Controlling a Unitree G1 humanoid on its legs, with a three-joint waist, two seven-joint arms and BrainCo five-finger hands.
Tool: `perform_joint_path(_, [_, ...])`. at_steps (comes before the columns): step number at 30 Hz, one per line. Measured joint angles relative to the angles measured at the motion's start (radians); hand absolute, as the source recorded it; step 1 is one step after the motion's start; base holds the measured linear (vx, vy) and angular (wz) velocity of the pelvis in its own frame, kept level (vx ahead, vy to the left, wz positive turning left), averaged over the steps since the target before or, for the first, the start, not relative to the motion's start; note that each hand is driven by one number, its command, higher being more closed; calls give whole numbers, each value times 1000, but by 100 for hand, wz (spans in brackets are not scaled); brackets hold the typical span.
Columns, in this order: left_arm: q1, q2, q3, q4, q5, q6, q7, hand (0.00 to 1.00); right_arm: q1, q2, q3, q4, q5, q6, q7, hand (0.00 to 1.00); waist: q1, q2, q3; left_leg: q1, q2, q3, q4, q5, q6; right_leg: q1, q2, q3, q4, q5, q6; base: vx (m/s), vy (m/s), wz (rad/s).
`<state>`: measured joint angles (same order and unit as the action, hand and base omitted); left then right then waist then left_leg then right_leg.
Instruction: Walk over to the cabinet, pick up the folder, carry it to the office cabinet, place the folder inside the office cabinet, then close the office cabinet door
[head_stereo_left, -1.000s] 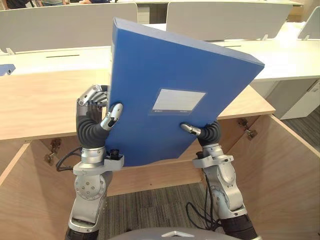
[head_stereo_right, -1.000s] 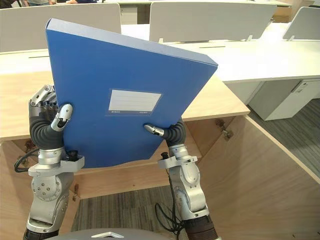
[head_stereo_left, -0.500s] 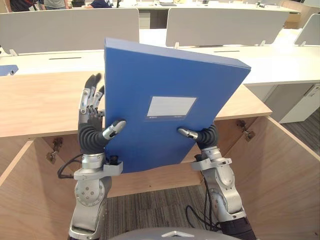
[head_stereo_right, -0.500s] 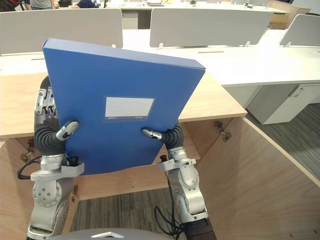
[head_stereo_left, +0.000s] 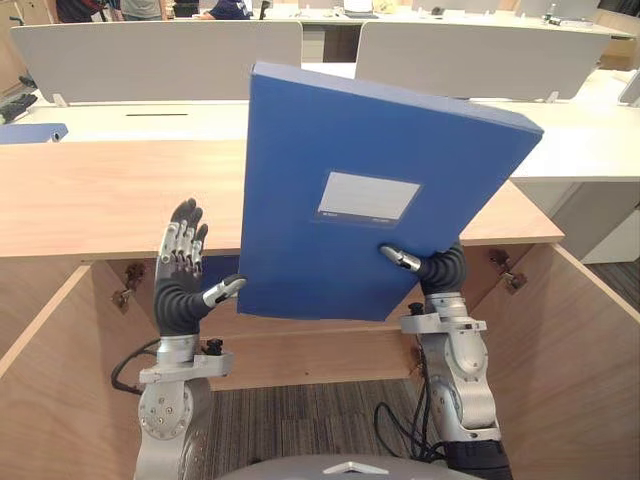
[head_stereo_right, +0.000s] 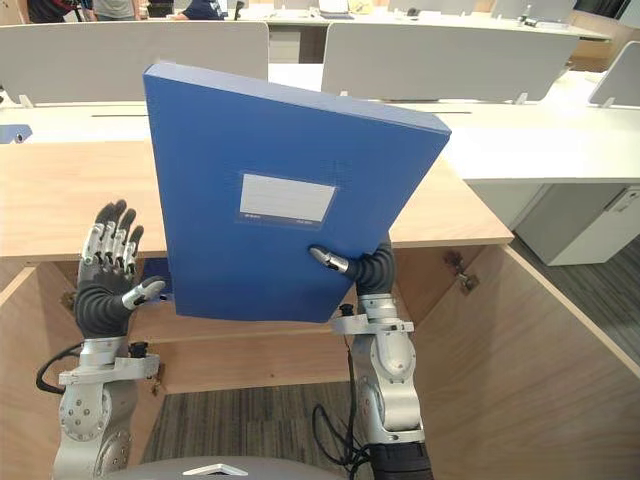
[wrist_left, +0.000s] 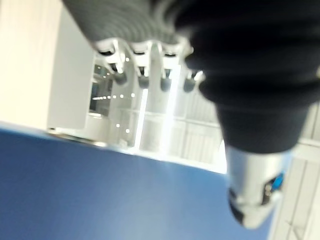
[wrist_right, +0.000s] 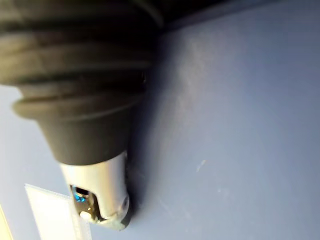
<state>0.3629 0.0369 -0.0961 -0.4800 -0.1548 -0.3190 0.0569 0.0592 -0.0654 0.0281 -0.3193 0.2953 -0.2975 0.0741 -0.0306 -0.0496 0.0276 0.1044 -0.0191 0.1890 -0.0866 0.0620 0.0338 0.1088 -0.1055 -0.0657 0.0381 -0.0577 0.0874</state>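
Observation:
The blue folder (head_stereo_left: 370, 150) with a white label stands upright and tilted over the wooden cabinet's top (head_stereo_left: 100, 200). My right hand (head_stereo_left: 440, 270) holds its lower right edge, thumb (wrist_right: 100, 195) pressed on the blue front, fingers hidden behind it. My left hand (head_stereo_left: 180, 262) stands open to the folder's left, fingers (wrist_left: 150, 65) straight and pointing up. Its thumb (head_stereo_right: 148, 291) lies close beside the folder's lower left corner. Below the top, the cabinet opening is partly hidden by the folder and my arms.
The cabinet's two wooden doors stand swung open towards me, one at the left (head_stereo_left: 50, 400) and one at the right (head_stereo_left: 570, 360). White desks with grey dividers (head_stereo_left: 150, 55) run behind. A small blue item (head_stereo_left: 30, 132) lies on the far left desk.
My left hand has opened, let go of the folder's left edge and dropped away to the left. The right hand still holds the folder, which now sits further right.

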Motion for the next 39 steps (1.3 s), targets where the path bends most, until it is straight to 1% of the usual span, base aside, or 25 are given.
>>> perform_joint_path(3, [23, -8, 16, 12, 0, 4, -8, 0, 0, 0, -21, -19, -25, 0, -19, 100, 5, 1, 0, -3, 0, -3, 0, -1, -2, 0, -1, -2, 0, 0, -1, -7, 3, 3])
perform_joint_path(6, [36, -9, 25, 64, 0, 8, -18, 0, 0, 0, -51, -21, -27, 0, -23, 100, 10, 1, 0, -5, 0, -7, 0, -1, -3, -1, -3, -5, 0, 0, -1, -8, 3, 5])
perform_joint_path(12, [70, -18, 41, 162, 2, 37, -31, 0, 1, 1, -94, -21, -27, 0, -31, 100, 9, 1, 0, -17, -7, -25, 0, 3, 0, -2, -11, -25, 0, -1, 1, 4, 5, 9])
perform_joint_path(15, [82, -19, 48, 223, 11, 45, -45, 0, 14, 4, -91, -21, -27, 0, -28, 100, 16, 1, 0, -18, -7, -26, 0, 2, 0, -2, -11, -27, 0, -2, 1, 3, 0, 1])
perform_joint_path(22, [101, -18, 52, 346, 62, 65, -50, 0, 49, 17, -82, -20, -26, 1, -9, 100, 22, 1, 3, -23, -6, -27, 0, 1, -2, -6, -11, -29, 0, -6, 0, 0, 0, 0])
perform_joint_path(26, [99, -17, 54, 417, 103, 75, -49, 0, 55, 15, -59, -19, -26, 1, 11, 100, 21, 1, 5, -33, -6, -27, 0, 1, -2, -16, -11, -29, 0, -6, 0, 0, 0, 0])
perform_joint_path(31, [95, -6, 55, 487, 148, 82, -45, 0, 73, 14, -2, -17, -29, 1, 12, 100, 22, -2, 9, -51, -6, -27, 0, 0, -3, -35, -11, -29, 2, -7, 0, 0, 0, 0])
perform_joint_path(35, [69, 3, 65, 570, 185, 84, -39, 0, 86, 8, 30, -16, -67, 1, 11, 100, 23, -8, 28, -53, -6, -26, 2, 1, -2, -40, -12, -28, 13, -4, 5, 8, 0, 0])
perform_joint_path(37, [36, 6, 78, 632, 211, 87, -36, 0, 84, -16, 56, -16, -106, 1, 10, 100, 23, -9, 46, -64, -5, -22, 8, 1, -1, -62, -12, -28, 33, -6, 3, 9, 1, -2])
perform_joint_path(38, [2, 18, 79, 665, 227, 89, -31, 0, 74, -35, 78, -15, -128, 1, 7, 100, 22, -10, 63, -99, -4, -23, 33, -1, 0, -97, -14, -27, 59, -9, 0, -46, 3, -1])
perform_joint_path(39, [-42, 34, 81, 687, 240, 90, -15, 0, 39, -58, 94, -15, -157, 0, 4, 100, 20, -13, 112, -154, 3, -21, 113, -27, 6, -133, -16, -25, 98, -13, -5, -117, -3, 0])
